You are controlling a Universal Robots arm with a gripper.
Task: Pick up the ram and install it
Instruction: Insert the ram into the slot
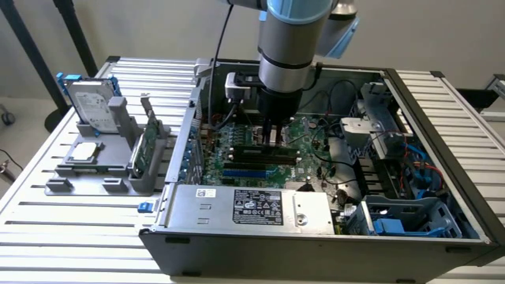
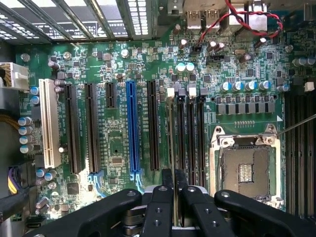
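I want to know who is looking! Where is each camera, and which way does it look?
Exterior view: off the arm, above the table, looking down into the open grey computer case; the grey robot arm reaches in.
Wrist view: on the wrist, facing the green motherboard; the black gripper pinches the thin dark-green ram stick.
Shared: motherboard, gripper, ram.

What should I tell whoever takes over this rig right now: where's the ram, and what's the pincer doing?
Pincer: shut on the ram, which it holds edge-on, low over the motherboard inside the open case.
Ram: lined up along the black memory slots, beside the processor socket.
Done: the ram is in the grasp and at the slots.
Left: whether it is seated cannot be told from here; the pincer has not yet let go.
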